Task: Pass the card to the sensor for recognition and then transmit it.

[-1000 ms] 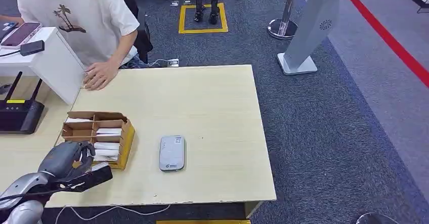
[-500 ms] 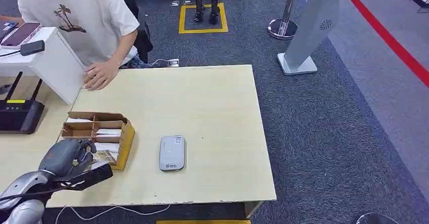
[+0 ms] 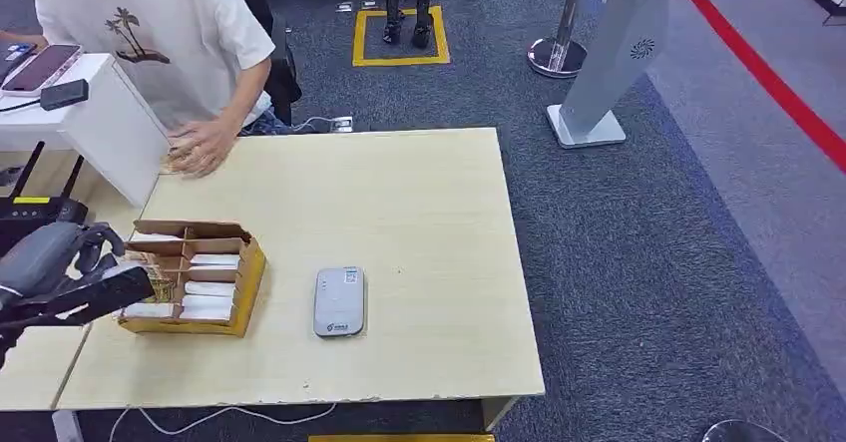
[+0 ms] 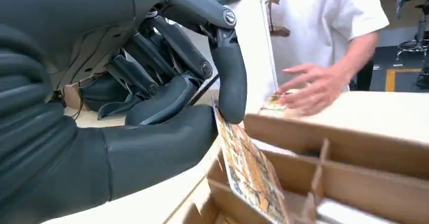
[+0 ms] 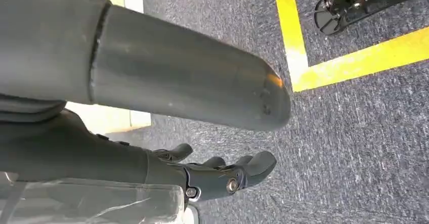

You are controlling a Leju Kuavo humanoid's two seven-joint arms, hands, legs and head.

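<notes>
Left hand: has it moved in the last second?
Yes. The left hand, pinching a card, went from the cardboard box's near corner up along its left side.

Left arm comes in low at the left edge, left hand (image 3: 55,257) raised at table height, thumb and a finger (image 4: 230,77) pinching a card (image 4: 248,176) by its top edge, other fingers curled behind. Right hand (image 5: 222,176) hangs by the body, pointing at the floor, fingers loosely apart, holding nothing.
</notes>
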